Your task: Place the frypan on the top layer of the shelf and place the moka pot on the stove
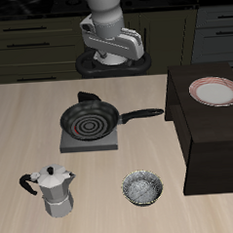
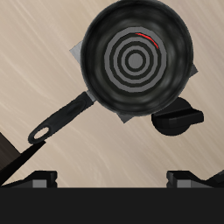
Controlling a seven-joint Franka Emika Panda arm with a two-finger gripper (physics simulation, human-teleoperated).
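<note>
From the front, the frypan point(image 1: 89, 119) sits on the stove point(image 1: 91, 140) near the middle of the desk point(image 1: 30, 114), the moka pot point(image 1: 54, 190) stands by the front edge, and the shelf point(image 1: 202, 133) holds a white plate point(image 1: 214, 91). The fingers point(image 1: 113, 62) hang above, farther back, and I cannot tell how open they are. Looking down from the wrist, the frypan point(image 2: 137, 58) covers most of the stove point(image 2: 77, 52), and the fingers hold nothing.
</note>
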